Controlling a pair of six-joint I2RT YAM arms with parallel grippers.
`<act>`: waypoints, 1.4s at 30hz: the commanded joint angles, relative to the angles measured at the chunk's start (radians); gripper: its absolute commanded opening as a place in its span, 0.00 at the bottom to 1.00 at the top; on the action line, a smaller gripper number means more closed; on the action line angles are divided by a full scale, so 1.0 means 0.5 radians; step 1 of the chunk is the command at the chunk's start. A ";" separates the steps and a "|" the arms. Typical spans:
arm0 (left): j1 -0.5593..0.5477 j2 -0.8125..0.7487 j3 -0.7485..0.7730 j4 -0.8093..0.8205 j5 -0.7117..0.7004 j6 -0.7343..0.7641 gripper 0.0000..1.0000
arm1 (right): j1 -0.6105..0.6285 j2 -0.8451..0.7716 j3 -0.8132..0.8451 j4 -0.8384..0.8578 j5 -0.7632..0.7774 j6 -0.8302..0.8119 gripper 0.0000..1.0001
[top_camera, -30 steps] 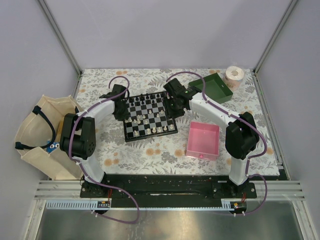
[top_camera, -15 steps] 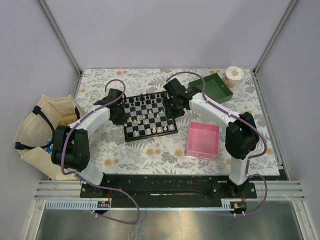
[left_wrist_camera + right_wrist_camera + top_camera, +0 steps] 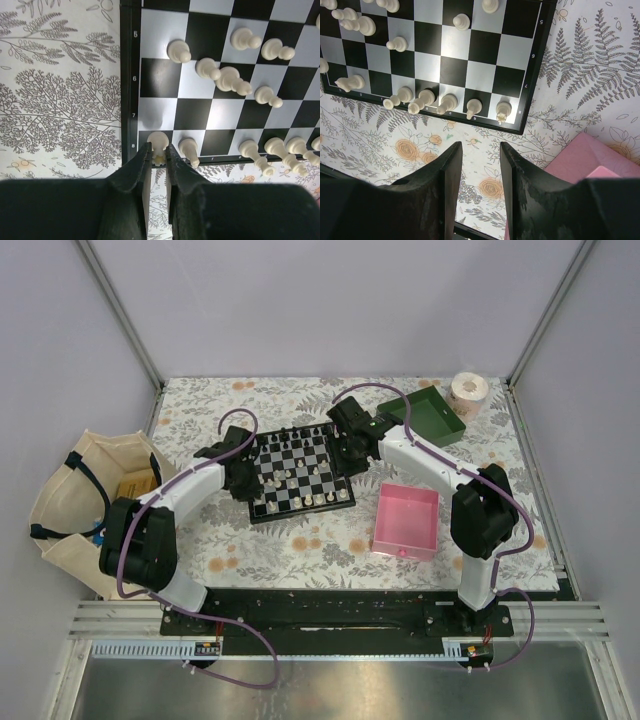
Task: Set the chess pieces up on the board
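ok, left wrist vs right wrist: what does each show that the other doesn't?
Left wrist only: the left gripper closed on a cream-white chess piece over a corner square of the black-and-white chequered chessboard, by the printed 8. Right wrist only: the right gripper, open and empty over the floral table cover, and a corner of the pink square tray. Both: the board, other cream-white pieces and the cover.

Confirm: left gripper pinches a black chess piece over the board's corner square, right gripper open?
No: the left wrist view shows the chess piece in the left gripper is cream-white, not black. It is over the chessboard's corner square; the right gripper is open.
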 commanded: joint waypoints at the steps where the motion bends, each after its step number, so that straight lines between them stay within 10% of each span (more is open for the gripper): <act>1: -0.039 -0.075 -0.011 -0.005 0.001 -0.037 0.05 | 0.016 -0.074 0.038 0.035 -0.032 0.018 0.45; 22: -0.079 -0.047 -0.073 -0.005 0.001 -0.061 0.05 | 0.019 -0.062 0.038 0.032 -0.035 0.024 0.45; 42: -0.085 -0.010 -0.073 -0.014 -0.005 -0.058 0.30 | 0.016 -0.062 0.048 0.038 -0.041 0.027 0.45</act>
